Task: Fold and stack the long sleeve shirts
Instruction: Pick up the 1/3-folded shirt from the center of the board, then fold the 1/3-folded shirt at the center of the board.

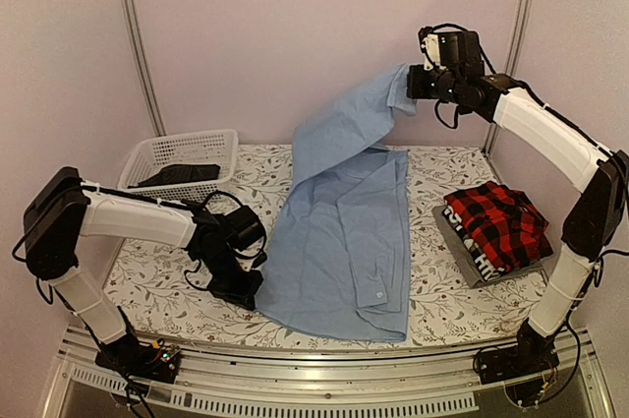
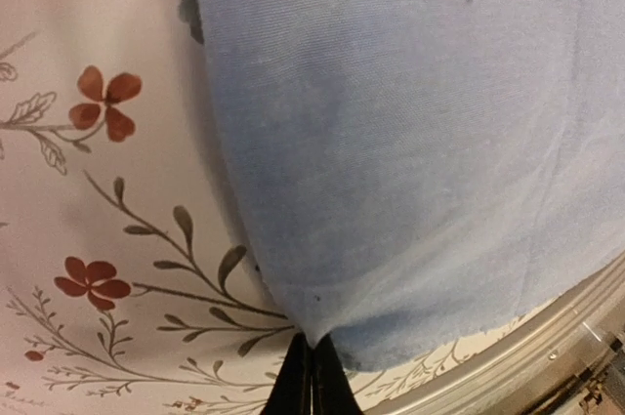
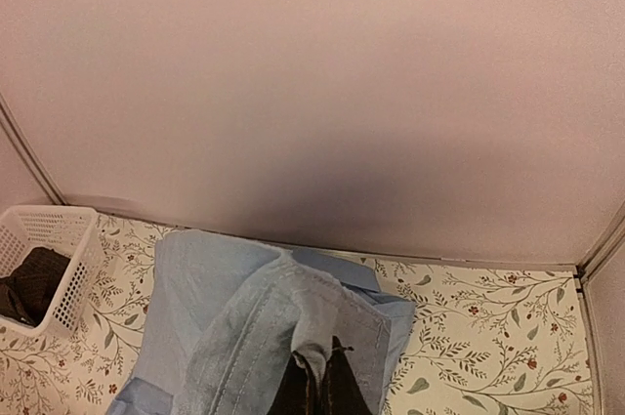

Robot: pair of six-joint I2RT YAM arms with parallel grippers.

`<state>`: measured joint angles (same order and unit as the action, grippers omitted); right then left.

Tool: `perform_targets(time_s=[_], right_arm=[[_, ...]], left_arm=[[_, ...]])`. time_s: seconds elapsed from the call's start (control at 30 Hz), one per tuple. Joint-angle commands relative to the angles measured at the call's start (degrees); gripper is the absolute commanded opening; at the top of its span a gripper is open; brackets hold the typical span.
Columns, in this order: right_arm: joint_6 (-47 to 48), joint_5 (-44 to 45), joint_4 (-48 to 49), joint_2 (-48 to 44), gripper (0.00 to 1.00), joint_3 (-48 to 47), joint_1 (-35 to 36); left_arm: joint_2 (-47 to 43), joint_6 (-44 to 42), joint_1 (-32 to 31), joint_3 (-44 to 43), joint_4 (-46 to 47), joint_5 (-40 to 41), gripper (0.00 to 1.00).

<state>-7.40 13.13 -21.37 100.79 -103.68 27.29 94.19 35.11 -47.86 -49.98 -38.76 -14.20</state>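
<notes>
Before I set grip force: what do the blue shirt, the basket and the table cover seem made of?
Blue shirt: thin woven cloth, matte; fine weave shows and it drapes limply. Basket: likely white plastic; rigid lattice walls. Table cover: smooth floral-printed sheet, cloth or vinyl, unclear.

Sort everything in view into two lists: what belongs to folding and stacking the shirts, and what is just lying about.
Job: light blue shirt, plaid shirt, grey shirt under it.
Lying about: white basket, dark cloth inside it, kind unclear.

Overhead and close wrist views share blue shirt (image 1: 344, 231).
</notes>
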Motion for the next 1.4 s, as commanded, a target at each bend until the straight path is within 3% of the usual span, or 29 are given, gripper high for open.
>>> perform_targets(time_s=[0.0, 0.23, 0.67, 1.37], right_arm=[[0.72, -0.36, 0.96, 0.56, 0.00, -2.55, -0.39], [2.67, 3.98, 0.08, -1.31, 0.00, -2.34, -0.40], [3.58, 13.15, -4.96, -8.21, 0.00, 5.10, -0.45], [-2.77, 11.34, -11.31, -19.86, 0.00, 15.63, -0.16]], left_arm=[[-2.00, -3.12, -0.50, -2.76, -5.52, 1.82, 0.00], [-1.58, -6.59, -4.97, -12.35, -10.83, 1.62, 0.00], [9.31, -14.31, -12.24, -25.06, -11.72, -5.72, 0.00], [18.53, -19.51, -14.47, -30.09, -9.42, -13.69, 0.00]])
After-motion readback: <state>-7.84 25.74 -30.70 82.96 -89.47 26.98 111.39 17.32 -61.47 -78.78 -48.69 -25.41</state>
